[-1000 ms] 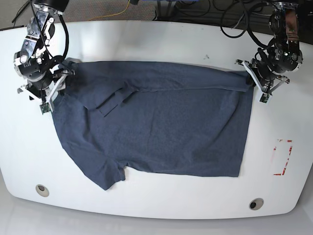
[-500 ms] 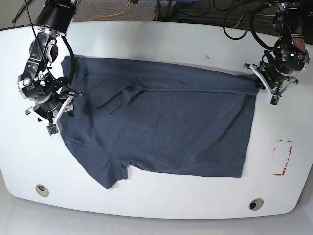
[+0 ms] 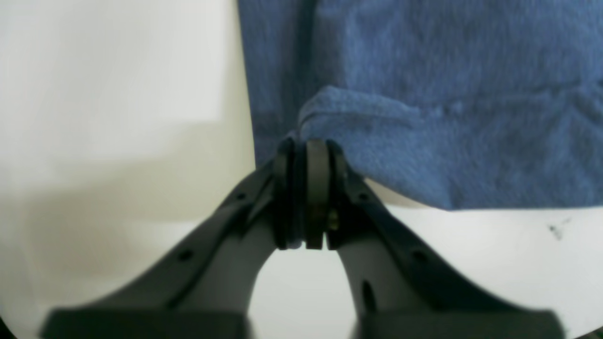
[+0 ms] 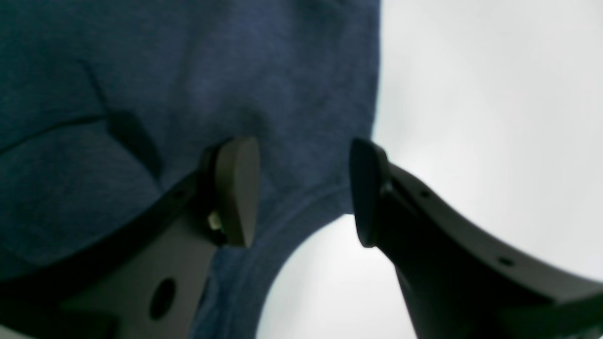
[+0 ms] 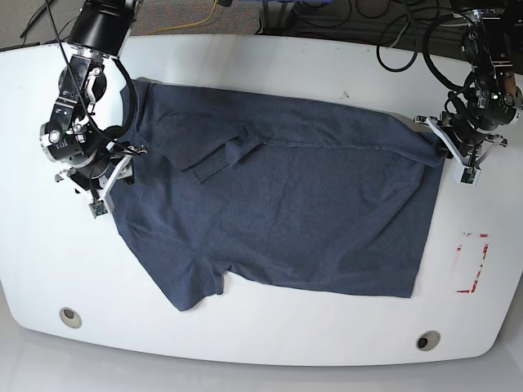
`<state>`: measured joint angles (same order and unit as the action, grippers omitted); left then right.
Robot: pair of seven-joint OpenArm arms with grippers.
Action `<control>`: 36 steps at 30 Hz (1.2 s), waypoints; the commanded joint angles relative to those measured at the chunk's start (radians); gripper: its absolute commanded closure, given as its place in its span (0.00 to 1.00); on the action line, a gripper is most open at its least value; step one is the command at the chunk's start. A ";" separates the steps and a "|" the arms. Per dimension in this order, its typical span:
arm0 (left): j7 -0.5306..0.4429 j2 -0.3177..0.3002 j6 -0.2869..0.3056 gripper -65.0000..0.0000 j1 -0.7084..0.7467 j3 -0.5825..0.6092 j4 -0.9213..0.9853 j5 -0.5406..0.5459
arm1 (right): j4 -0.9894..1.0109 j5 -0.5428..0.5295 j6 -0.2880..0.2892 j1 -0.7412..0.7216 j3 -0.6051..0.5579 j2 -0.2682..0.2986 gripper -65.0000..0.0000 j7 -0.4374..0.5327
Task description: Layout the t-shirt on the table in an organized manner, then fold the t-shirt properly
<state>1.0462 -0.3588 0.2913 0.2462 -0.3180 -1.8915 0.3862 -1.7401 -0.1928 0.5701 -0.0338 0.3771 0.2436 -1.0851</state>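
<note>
Where it lies spread across the middle of the glossy white table (image 5: 270,327), the dark navy-grey heathered cotton t-shirt (image 5: 278,220) shows only a plain face, with no lettering in sight. Its body reaches from the left side of the tabletop almost to the right, one short sleeve pointing toward the near left edge and a second sleeve folded over the upper chest as a small flap. Soft creases run along the far hem, and the weave looks finely flecked and matte against the shiny surface. At the far right corner of the cloth, the left gripper (image 3: 306,146) has its black pads pressed nearly together, pinching a small raised fold of the fabric. At the far left edge of the garment, the right gripper (image 4: 304,190) hangs above the cloth with its two rounded dark fingers (image 4: 235,188) spread apart, grasping nothing; a curved stitched hem passes beneath them. Near the right edge sits a small red tape rectangle outline (image 5: 472,261), and two round grey grommet holes (image 5: 70,317) mark the near corners.
</note>
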 commanded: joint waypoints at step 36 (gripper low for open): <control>-0.212 -0.010 -0.005 0.44 -0.129 0.075 -0.019 -0.461 | -0.021 -0.007 -0.002 0.025 -0.100 0.020 0.54 0.043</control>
<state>0.8700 -0.3561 0.2909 0.1253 -0.2501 -1.8896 -0.0715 -1.7397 -0.1890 0.5690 -0.0067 0.2737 0.2520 -1.0733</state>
